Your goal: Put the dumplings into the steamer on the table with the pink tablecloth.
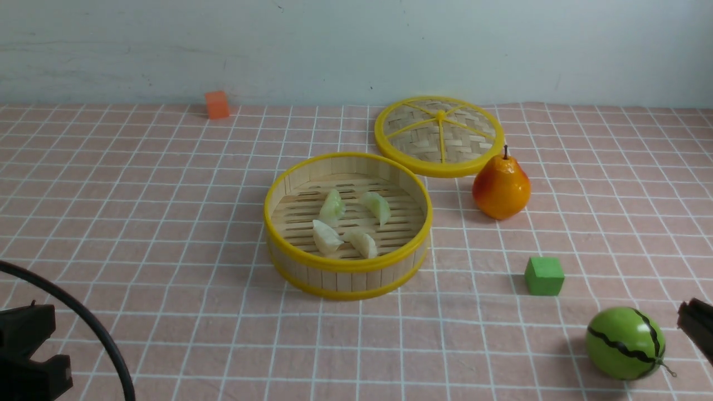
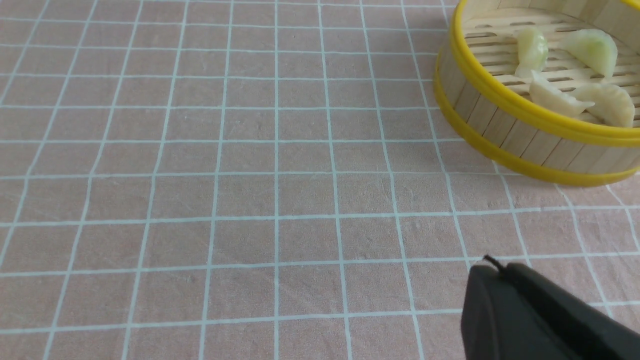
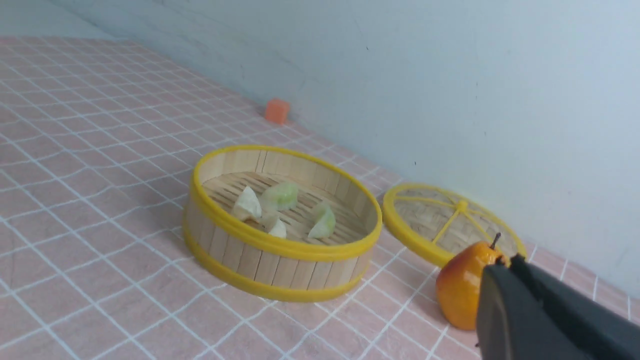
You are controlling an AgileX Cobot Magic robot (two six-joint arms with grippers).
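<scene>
The steamer (image 1: 346,277) stands mid-table on the pink tablecloth (image 1: 139,223). Several pale dumplings lie on its slatted floor, among them one (image 1: 332,207) at the back left, one (image 1: 377,206) at the back right and one (image 1: 326,238) at the front; they also show in the left wrist view (image 2: 555,95) and the right wrist view (image 3: 247,204). My left gripper (image 2: 499,268) is shut and empty, high over bare cloth, near and left of the steamer (image 2: 500,125). My right gripper (image 3: 506,264) is shut and empty high over the table, far right of the steamer (image 3: 260,262).
The woven lid (image 1: 440,136) lies flat behind the steamer. A pear (image 1: 501,186), a green cube (image 1: 544,275) and a small watermelon (image 1: 625,343) sit to the right. An orange cube (image 1: 216,104) rests by the back wall. A black cable (image 1: 103,334) arcs at the lower left.
</scene>
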